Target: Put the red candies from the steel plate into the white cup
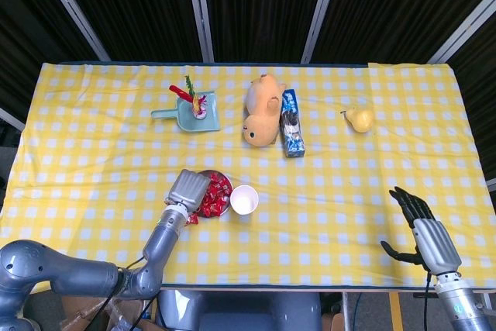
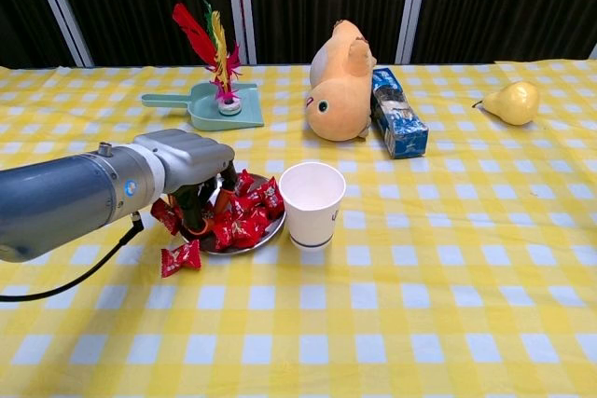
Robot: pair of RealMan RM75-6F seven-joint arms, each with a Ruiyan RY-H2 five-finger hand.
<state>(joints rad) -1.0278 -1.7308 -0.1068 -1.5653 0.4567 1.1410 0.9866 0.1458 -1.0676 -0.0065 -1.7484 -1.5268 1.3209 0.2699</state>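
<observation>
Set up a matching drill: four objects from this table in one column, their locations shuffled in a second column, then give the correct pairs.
Objects:
1. white cup
2. pear
3. feather shuttlecock
4. stray red candy

Locations:
A. standing in the teal dustpan
B. on the cloth just outside the steel plate, on its near left side
C. far right of the table, alone
D. immediately right of the steel plate

Pairs: 1-D, 2-C, 3-A, 4-B
</observation>
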